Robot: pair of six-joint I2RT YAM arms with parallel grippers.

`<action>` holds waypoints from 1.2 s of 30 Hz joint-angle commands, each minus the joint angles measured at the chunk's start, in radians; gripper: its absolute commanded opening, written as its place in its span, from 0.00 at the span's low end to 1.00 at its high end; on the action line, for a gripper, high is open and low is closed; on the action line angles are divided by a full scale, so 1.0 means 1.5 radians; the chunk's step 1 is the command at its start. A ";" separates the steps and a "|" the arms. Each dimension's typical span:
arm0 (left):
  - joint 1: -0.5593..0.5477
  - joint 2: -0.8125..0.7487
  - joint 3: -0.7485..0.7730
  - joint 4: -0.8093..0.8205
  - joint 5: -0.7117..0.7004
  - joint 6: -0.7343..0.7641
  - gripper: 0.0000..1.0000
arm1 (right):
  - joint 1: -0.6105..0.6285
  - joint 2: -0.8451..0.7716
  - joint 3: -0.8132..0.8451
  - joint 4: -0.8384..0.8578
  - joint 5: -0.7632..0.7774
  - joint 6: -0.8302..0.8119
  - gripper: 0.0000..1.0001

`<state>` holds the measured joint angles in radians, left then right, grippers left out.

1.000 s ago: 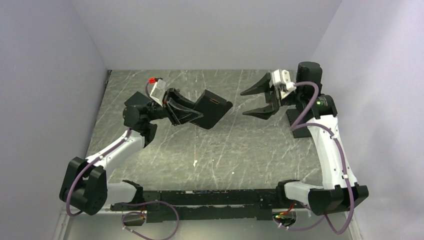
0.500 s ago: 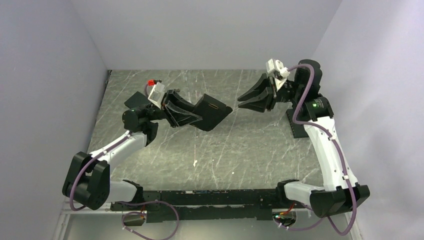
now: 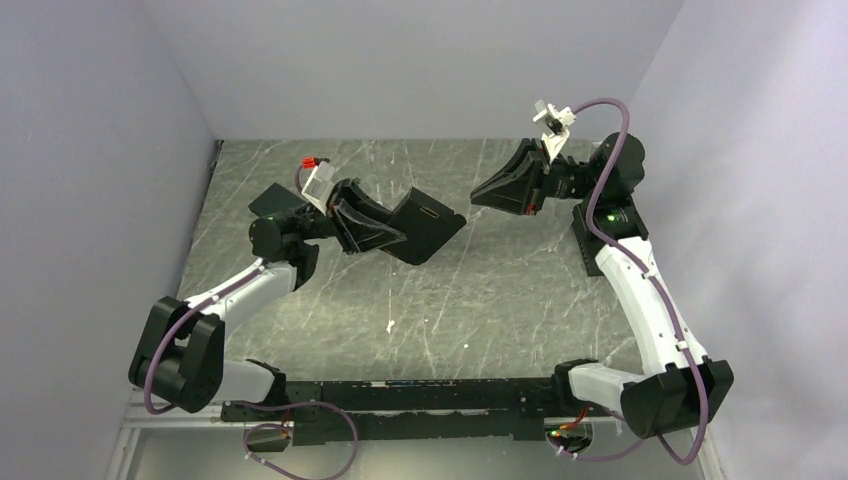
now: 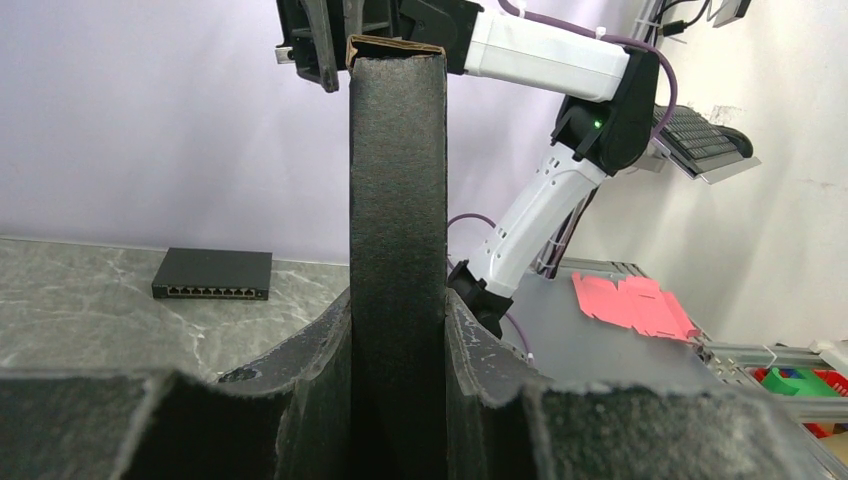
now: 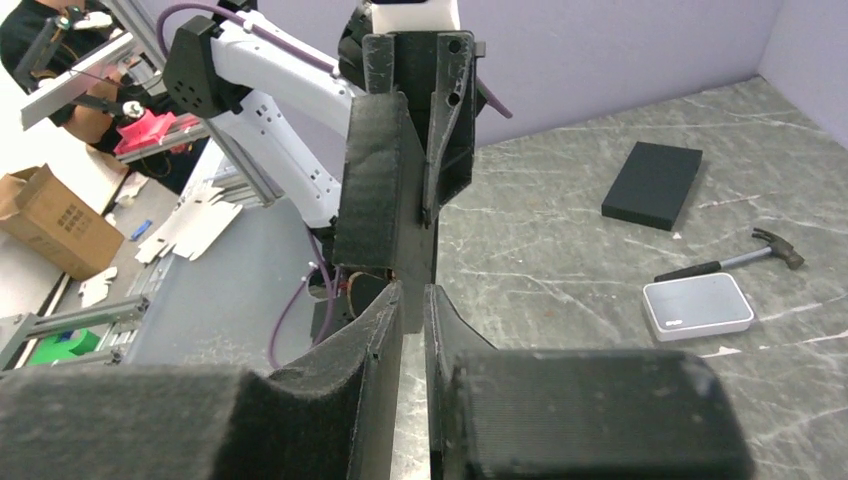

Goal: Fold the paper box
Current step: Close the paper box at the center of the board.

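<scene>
Left claw (image 3: 378,230): clamped on paper box (image 3: 430,222), held aloft over table (image 3: 480,300) centre, towards far edge. Black slab (image 3: 583,247): flat by right edge. Right claw (image 3: 484,193): narrow, tips at box's right corner; grip not discernible.

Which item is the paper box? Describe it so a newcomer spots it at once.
Over the far half of the marble table, find the left gripper. The paper box is the matte black cardboard piece clamped in it, held off the surface. Unlike the black slab lying flat, it has folded panels.
</scene>
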<state>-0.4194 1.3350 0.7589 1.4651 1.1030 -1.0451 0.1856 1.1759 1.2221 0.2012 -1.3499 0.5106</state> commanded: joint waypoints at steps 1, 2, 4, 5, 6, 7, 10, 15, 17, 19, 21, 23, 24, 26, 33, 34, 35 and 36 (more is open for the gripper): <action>0.001 0.007 0.026 0.058 -0.006 -0.011 0.00 | 0.013 -0.016 -0.004 0.054 0.007 0.051 0.18; 0.001 0.009 0.028 0.058 -0.007 -0.011 0.00 | 0.016 -0.016 -0.006 0.055 0.008 0.054 0.19; 0.001 0.009 0.029 0.058 -0.008 -0.010 0.00 | 0.025 -0.014 -0.009 0.044 0.012 0.050 0.20; 0.001 0.008 0.029 0.058 -0.010 -0.009 0.00 | 0.028 -0.013 -0.012 0.040 0.015 0.049 0.21; 0.001 0.007 0.029 0.058 -0.011 -0.007 0.00 | 0.031 -0.013 -0.015 0.037 0.017 0.048 0.22; 0.001 0.006 0.028 0.058 -0.013 -0.005 0.00 | 0.033 -0.014 -0.020 0.037 0.020 0.054 0.24; 0.001 0.000 0.026 0.057 -0.017 0.006 0.00 | 0.034 -0.014 -0.036 0.050 0.039 0.084 0.33; 0.001 -0.003 0.027 0.057 -0.018 0.012 0.00 | 0.035 -0.005 -0.077 0.137 0.057 0.201 0.39; 0.002 -0.006 0.026 0.054 -0.020 0.015 0.00 | 0.035 -0.004 -0.081 0.172 0.054 0.245 0.40; 0.002 -0.012 0.023 0.040 -0.024 0.025 0.00 | 0.035 -0.006 -0.075 0.153 0.055 0.244 0.40; 0.002 -0.016 0.022 0.033 -0.027 0.034 0.00 | 0.040 -0.004 -0.080 0.167 0.051 0.264 0.40; 0.002 -0.018 0.024 0.028 -0.028 0.037 0.00 | 0.046 -0.004 -0.088 0.171 0.047 0.274 0.39; 0.002 -0.019 0.026 0.024 -0.028 0.039 0.00 | 0.050 -0.004 -0.089 0.169 0.044 0.276 0.39; 0.002 -0.024 0.026 0.010 -0.032 0.051 0.00 | 0.053 -0.005 -0.090 0.163 0.040 0.277 0.39; 0.002 -0.034 0.023 -0.010 -0.044 0.067 0.00 | 0.057 -0.004 -0.087 0.136 0.045 0.259 0.38; 0.002 -0.035 0.023 -0.010 -0.044 0.067 0.00 | 0.057 -0.004 -0.087 0.138 0.045 0.259 0.38; 0.002 -0.036 0.022 -0.012 -0.045 0.067 0.00 | 0.057 -0.004 -0.088 0.140 0.045 0.263 0.37; 0.002 -0.037 0.021 -0.015 -0.046 0.071 0.00 | 0.057 -0.004 -0.088 0.144 0.043 0.267 0.37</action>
<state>-0.4194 1.3148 0.7593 1.4227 1.0794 -0.9657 0.2653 1.1793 1.0870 0.3946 -1.2827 0.8944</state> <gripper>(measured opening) 0.324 0.379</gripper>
